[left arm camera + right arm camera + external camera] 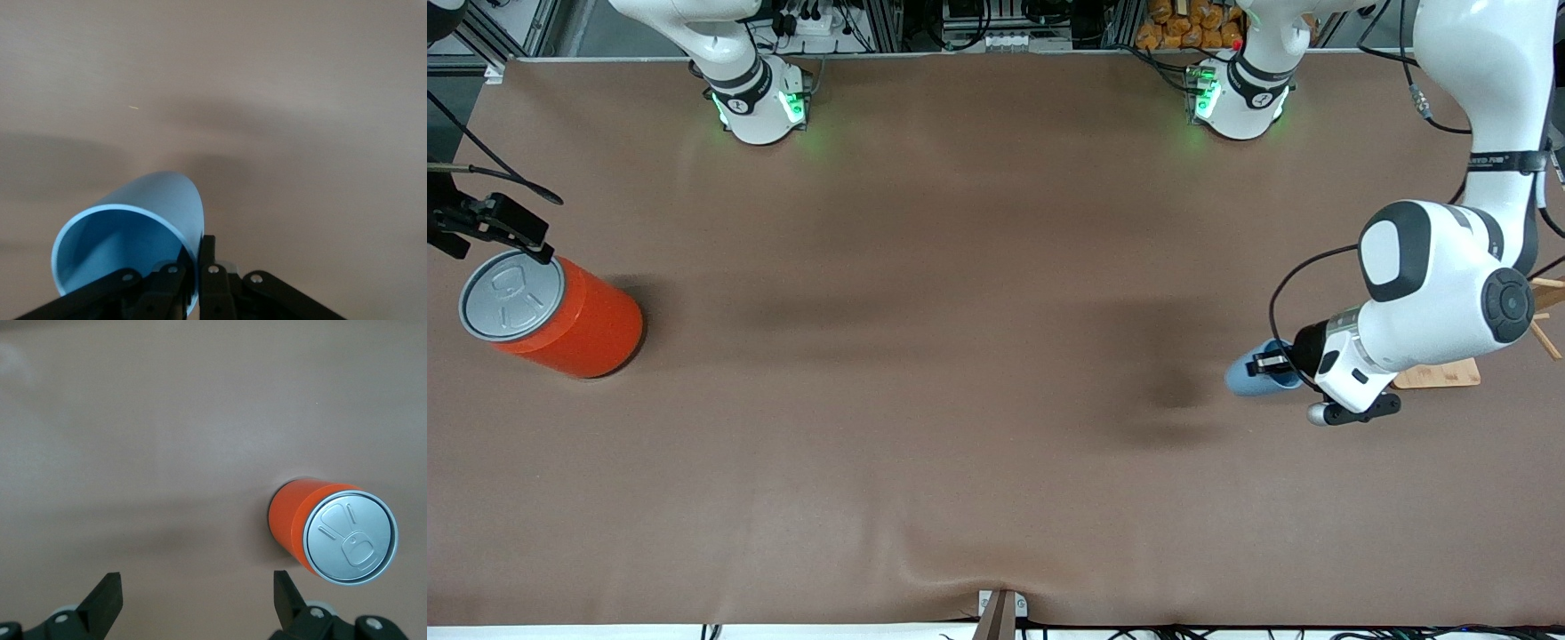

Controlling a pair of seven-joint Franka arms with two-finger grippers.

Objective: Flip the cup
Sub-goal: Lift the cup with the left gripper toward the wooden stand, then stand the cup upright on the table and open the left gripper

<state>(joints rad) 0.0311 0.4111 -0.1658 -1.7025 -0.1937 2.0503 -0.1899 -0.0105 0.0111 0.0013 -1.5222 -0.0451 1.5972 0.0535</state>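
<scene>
The small light-blue cup (1247, 377) is held on its side above the table at the left arm's end, and its shadow falls on the mat beside it. My left gripper (1270, 363) is shut on the cup's wall at the rim. In the left wrist view one finger is inside the cup (133, 227) and the other outside, with my left gripper (197, 270) pinching the wall; the darker blue inside faces the camera. My right gripper (523, 233) is open and empty, up over the table beside the orange can at the right arm's end; it also shows in the right wrist view (197, 595).
A big orange can (560, 316) with a grey pull-tab lid stands at the right arm's end; it also shows in the right wrist view (327, 523). A flat wooden piece (1436, 374) lies under the left arm's wrist. The brown mat (960, 356) covers the table.
</scene>
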